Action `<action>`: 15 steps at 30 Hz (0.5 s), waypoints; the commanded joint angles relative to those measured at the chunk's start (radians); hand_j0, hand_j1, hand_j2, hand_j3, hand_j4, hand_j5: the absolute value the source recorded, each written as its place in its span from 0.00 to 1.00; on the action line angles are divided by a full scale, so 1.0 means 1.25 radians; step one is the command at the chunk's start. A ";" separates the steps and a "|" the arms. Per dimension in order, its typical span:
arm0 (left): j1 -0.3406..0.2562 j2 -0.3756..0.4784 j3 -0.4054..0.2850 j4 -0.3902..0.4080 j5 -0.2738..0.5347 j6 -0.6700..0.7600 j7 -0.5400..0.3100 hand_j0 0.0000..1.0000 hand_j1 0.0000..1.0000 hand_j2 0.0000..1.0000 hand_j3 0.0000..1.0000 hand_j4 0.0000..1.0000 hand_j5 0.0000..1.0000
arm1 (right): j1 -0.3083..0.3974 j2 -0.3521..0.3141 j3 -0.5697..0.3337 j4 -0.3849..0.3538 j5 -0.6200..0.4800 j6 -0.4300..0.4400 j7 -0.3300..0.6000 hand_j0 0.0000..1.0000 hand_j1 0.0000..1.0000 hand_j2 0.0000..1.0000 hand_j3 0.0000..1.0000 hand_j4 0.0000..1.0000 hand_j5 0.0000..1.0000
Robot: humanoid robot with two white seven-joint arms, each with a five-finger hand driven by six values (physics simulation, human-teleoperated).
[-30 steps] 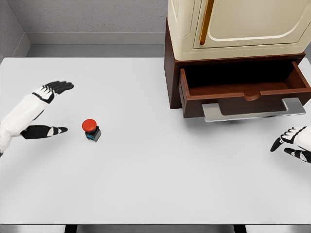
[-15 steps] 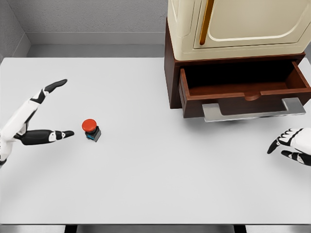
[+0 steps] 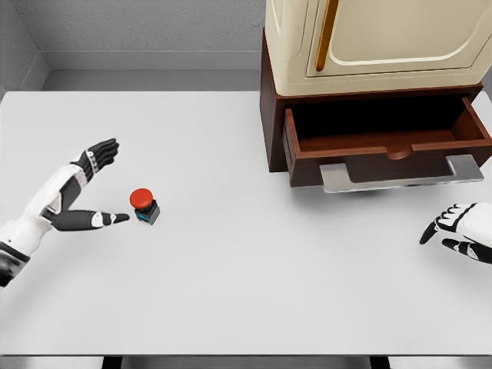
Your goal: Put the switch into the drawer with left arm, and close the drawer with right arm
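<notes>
Here the left hand [image 3: 81, 192] lies splayed wide and empty at the switch's [image 3: 143, 205] 9 o'clock, thumb tip just beside it.

White table [image 3: 231, 292] seen carrying a red-capped switch [image 3: 143, 204] just beyond the left hand [image 3: 81, 192], and a brown drawer cabinet [image 3: 369, 115] far to its right.

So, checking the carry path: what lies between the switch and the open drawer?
Only bare white table, as the head view shows. The switch stands far left of the drawer, nothing between.
</notes>
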 commanded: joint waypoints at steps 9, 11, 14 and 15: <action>-0.013 -0.007 -0.046 0.012 0.021 0.090 -0.017 1.00 1.00 1.00 1.00 1.00 1.00 | 0.000 0.000 0.000 -0.001 -0.005 0.001 0.000 0.52 0.52 0.52 0.52 0.52 0.52; -0.033 -0.019 -0.046 0.030 0.021 0.110 -0.017 1.00 1.00 1.00 1.00 1.00 1.00 | 0.000 0.000 -0.001 -0.001 -0.005 0.001 0.000 0.51 0.51 0.51 0.51 0.51 0.51; -0.058 -0.033 -0.047 0.061 0.019 0.111 -0.018 1.00 1.00 1.00 1.00 1.00 1.00 | 0.001 0.000 0.000 -0.001 -0.005 0.001 0.000 0.51 0.51 0.51 0.51 0.51 0.51; -0.060 -0.038 -0.049 0.068 0.018 0.111 -0.018 1.00 1.00 1.00 1.00 1.00 1.00 | 0.001 0.000 -0.001 -0.001 -0.005 0.001 0.001 0.51 0.51 0.51 0.51 0.51 0.51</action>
